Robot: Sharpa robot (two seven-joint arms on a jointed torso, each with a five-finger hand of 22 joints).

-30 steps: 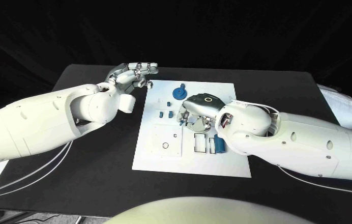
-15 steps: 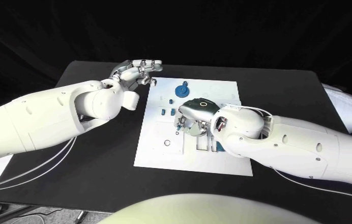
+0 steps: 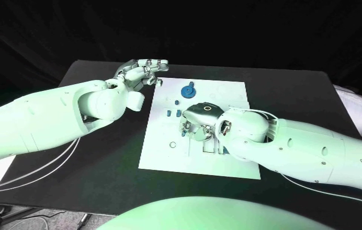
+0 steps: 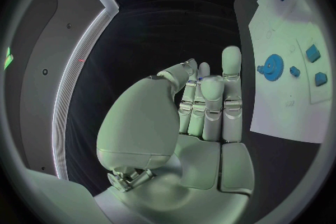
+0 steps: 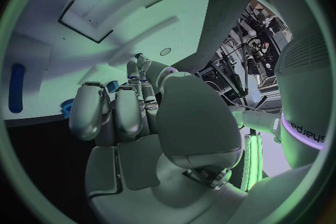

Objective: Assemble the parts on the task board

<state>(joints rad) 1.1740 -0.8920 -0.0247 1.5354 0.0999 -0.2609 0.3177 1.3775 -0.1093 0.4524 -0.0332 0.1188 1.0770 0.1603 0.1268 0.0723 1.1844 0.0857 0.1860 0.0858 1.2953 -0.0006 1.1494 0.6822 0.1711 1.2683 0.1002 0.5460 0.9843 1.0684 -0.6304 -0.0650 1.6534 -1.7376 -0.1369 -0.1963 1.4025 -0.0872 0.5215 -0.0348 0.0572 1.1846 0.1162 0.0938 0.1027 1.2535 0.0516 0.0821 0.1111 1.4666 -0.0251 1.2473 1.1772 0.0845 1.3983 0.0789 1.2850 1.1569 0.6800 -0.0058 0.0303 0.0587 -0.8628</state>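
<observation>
Head view, right hand over task board centre, blue parts beside

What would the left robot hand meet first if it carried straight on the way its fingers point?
Probably nothing close: the left robot hand points past the task board's far left corner, over bare black table. Height above the table is unclear.

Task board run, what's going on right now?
The right robot hand is down over the middle of the white task board, fingers curled among the small blue parts; whether it grips one cannot be told. The left robot hand hovers off the board's far left corner, holding nothing, fingers held together. A blue gear-shaped part sits near the board's far edge, untouched.
</observation>
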